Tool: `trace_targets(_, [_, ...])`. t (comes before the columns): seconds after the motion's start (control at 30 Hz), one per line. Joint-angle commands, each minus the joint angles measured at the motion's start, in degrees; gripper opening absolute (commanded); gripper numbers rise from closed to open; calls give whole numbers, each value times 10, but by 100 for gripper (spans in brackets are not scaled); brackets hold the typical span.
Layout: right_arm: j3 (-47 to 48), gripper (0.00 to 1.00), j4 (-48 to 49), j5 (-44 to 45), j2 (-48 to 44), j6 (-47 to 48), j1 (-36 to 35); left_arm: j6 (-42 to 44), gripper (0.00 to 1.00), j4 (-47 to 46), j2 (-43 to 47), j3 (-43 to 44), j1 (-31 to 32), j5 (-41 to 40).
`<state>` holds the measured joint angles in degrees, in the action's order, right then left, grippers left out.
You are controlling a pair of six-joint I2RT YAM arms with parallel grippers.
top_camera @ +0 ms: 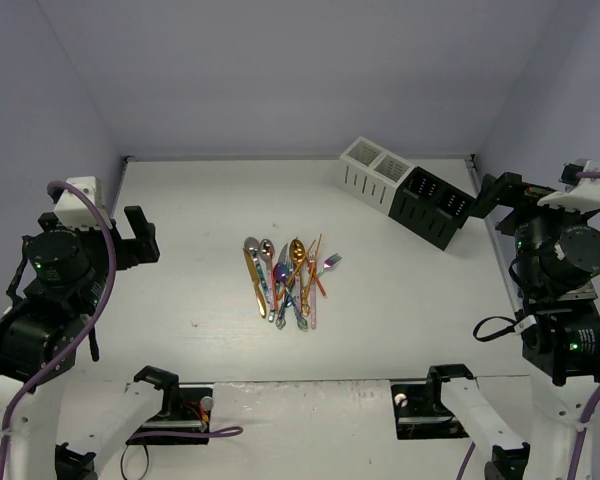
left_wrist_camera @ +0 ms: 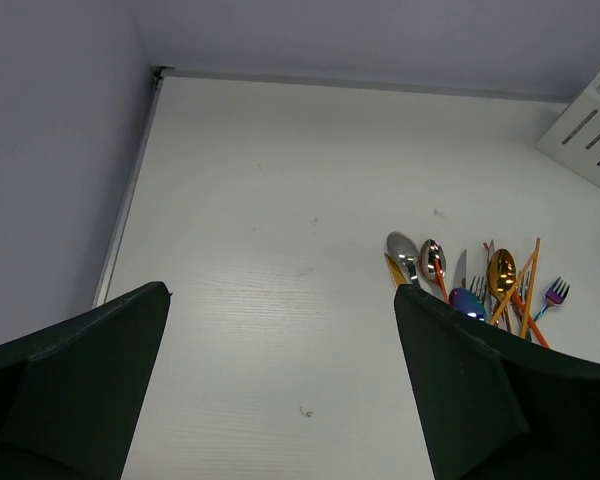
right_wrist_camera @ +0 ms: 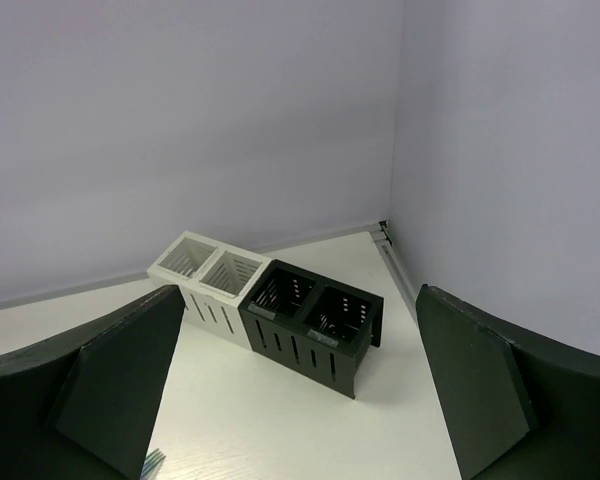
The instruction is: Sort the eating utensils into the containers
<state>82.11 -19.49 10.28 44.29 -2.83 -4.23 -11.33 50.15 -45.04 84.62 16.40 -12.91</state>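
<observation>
On the white table (top_camera: pixel 180 300), near its middle, the eating utensils (top_camera: pixel 288 283) lie in one tight pile. Most handles point toward the arms, and some pieces cross over others. Gold, silver, copper-orange, pink and blue-green metal can be seen in the pile. The table surface shows a faint wood grain and a few small dark specks (left_wrist_camera: pixel 305 410). A thin grey strip (left_wrist_camera: pixel 130 190) runs along its left edge where it meets the wall. Plain pale lilac walls (top_camera: pixel 280 70) close the table on the left, at the back and on the right.

In the far right corner stand the containers, well apart from the pile. The white caddy (top_camera: pixel 372 172) and the black caddy (top_camera: pixel 432 205) touch each other in a row set at a diagonal to the table edges, with the white one to the left.

The left gripper (left_wrist_camera: pixel 282 295) hangs over the left side of the table with its fingers spread wide, holding nothing. The right gripper (right_wrist_camera: pixel 300 295) faces the containers, also spread wide and holding nothing. A purple cable (top_camera: pixel 105 250) loops along the left arm.
</observation>
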Motion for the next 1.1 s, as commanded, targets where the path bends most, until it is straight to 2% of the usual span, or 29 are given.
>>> trace_targets(0.0, [-4,100,59,-3,3,15,-5,-21,94,-24,-15,-6,3,16])
trace_targets(0.23, [-36,100,79,-46,-1,22,-14,-55,94,-22,-33,-15,3,70])
trace_targets(0.5, [-78,100,85,-55,9,13,-30,-142,94,-26,-94,-35,3,123])
trace_targets(0.73, [-119,100,84,-58,9,-12,-40,-196,94,-61,-210,-61,11,144])
trace_targets(0.97, [-138,100,84,-56,9,-19,-47,-244,93,-88,-358,-58,51,80])
trace_targets(1.07, [-147,100,83,-55,6,-25,-47,-253,86,-93,-427,-40,71,59])
